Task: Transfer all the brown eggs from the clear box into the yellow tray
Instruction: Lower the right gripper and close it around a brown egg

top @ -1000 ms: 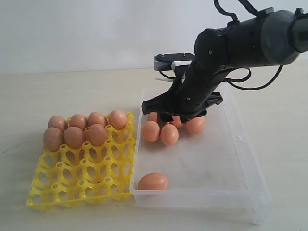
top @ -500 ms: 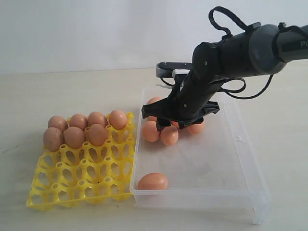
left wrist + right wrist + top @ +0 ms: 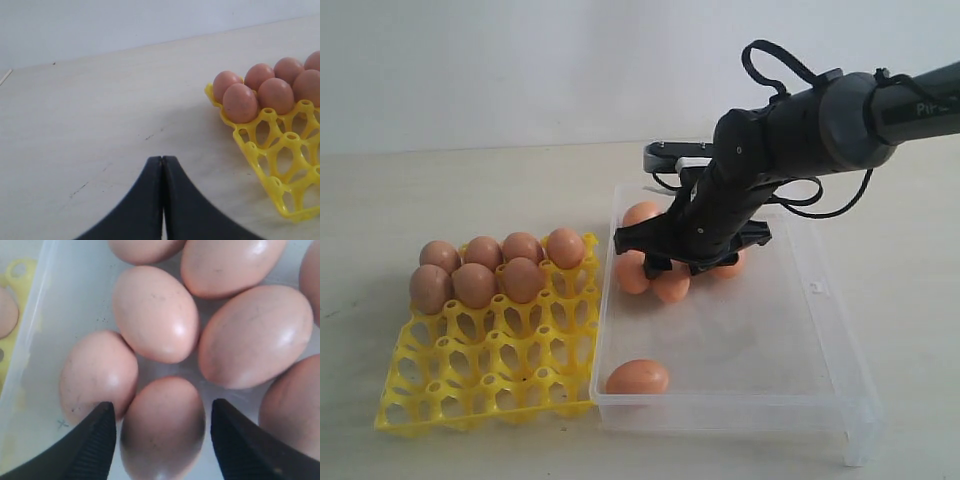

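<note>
Several brown eggs (image 3: pixel 672 285) lie clustered at the far left of the clear box (image 3: pixel 820 330), and one more egg (image 3: pixel 637 377) rests alone near its front wall. The yellow tray (image 3: pixel 490 365) holds several eggs (image 3: pixel 475 283) in its back rows. My right gripper (image 3: pixel 678 264) hangs low over the cluster, open, its fingertips (image 3: pixel 97 432) straddling one egg (image 3: pixel 162 425) with gaps on both sides. My left gripper (image 3: pixel 162 160) is shut and empty above the bare table, with the tray (image 3: pixel 280 180) off to its side.
The tray sits flush against the left wall of the clear box. The box's right portion holds no eggs. Light tabletop (image 3: pixel 440 190) surrounds both, with a white wall behind.
My right gripper has descended onto the egg cluster, staying open; the arm's elbow dropped lower. The eggs and tray have not moved.
</note>
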Tool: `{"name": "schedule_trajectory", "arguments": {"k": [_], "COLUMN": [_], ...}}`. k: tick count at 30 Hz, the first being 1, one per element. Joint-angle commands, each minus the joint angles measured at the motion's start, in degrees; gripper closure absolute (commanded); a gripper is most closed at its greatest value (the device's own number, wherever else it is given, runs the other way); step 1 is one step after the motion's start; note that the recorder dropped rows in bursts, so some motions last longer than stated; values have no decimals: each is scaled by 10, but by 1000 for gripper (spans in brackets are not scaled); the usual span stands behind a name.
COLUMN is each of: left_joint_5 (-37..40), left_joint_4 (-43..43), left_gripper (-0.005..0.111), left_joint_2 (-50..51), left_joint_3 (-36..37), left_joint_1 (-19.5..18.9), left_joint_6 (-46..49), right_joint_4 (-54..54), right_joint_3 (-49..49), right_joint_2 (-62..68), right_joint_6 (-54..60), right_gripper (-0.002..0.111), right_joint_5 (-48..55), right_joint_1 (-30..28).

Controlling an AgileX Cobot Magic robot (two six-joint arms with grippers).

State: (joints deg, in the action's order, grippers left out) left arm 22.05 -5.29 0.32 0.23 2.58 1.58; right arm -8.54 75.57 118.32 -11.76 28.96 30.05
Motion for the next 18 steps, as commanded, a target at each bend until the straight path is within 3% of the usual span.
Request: {"name": "schedule_trajectory", "arguments": {"k": [1, 15, 17, 18], "left_joint_5": [-4, -4, -4, -4], "left_joint_4": [1, 1, 1, 1], "left_gripper": [107, 107, 107, 107], "left_joint_2": [-3, -3, -3, -3], "left_joint_3": [-2, -2, -2, -2], "left_joint_1": [3, 3, 3, 3], "left_joint_6": [-3, -3, -3, -3], "right_joint_4": [6, 6, 12, 12], "right_joint_3": [4, 4, 4, 4], "right_joint_2": [15, 39, 39, 39], "right_joint_6": [-3, -3, 2, 19], "right_gripper": [53, 54, 61, 72], "right_joint_5": [-14, -58, -62, -62], "right_joint_1": [-2, -2, -2, -2]}}
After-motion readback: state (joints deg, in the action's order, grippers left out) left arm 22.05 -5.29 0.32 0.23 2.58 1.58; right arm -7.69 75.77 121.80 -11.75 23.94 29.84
